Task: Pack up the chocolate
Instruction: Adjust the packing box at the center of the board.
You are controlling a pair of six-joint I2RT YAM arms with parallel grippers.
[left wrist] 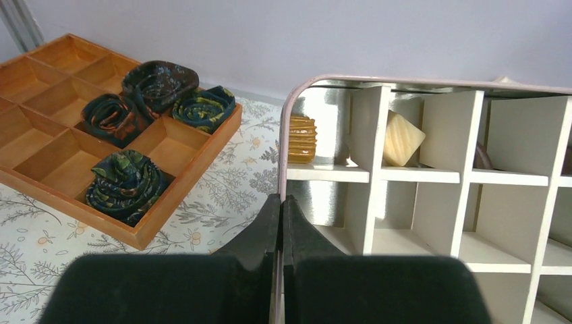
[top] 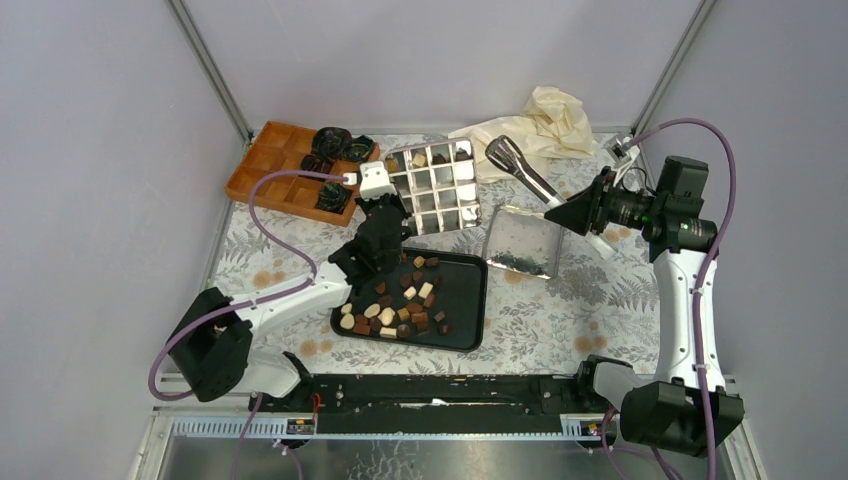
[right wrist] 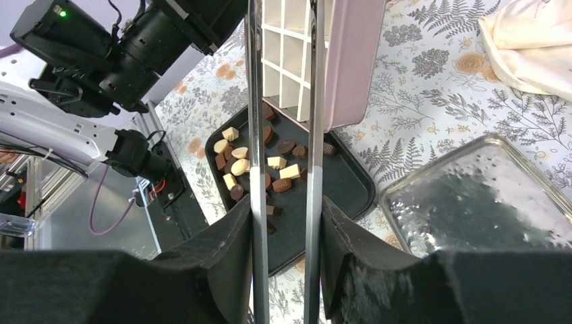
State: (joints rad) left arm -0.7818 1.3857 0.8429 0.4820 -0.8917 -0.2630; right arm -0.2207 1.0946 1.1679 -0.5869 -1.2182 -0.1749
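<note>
Reaching over the black tray (top: 465,300), the left gripper (left wrist: 281,202) pinches the divided tin (left wrist: 405,79) at its rim; the right gripper (right wrist: 287,209) clamps steel tongs (right wrist: 256,101) above the tablecloth (top: 560,310) near its far edge.

Tong ends out of frame; box and lid partly seen.
From the right wrist, the tongs (right wrist: 255,135) run past the top edge, so their far ends are unseen. Their arms cover strips of the divided box (right wrist: 351,61) and of the chocolate (right wrist: 276,162). Right of the tongs, the metal lid (right wrist: 435,167) is cut off by the edge, its shiny surface empty but for reflections.
</note>
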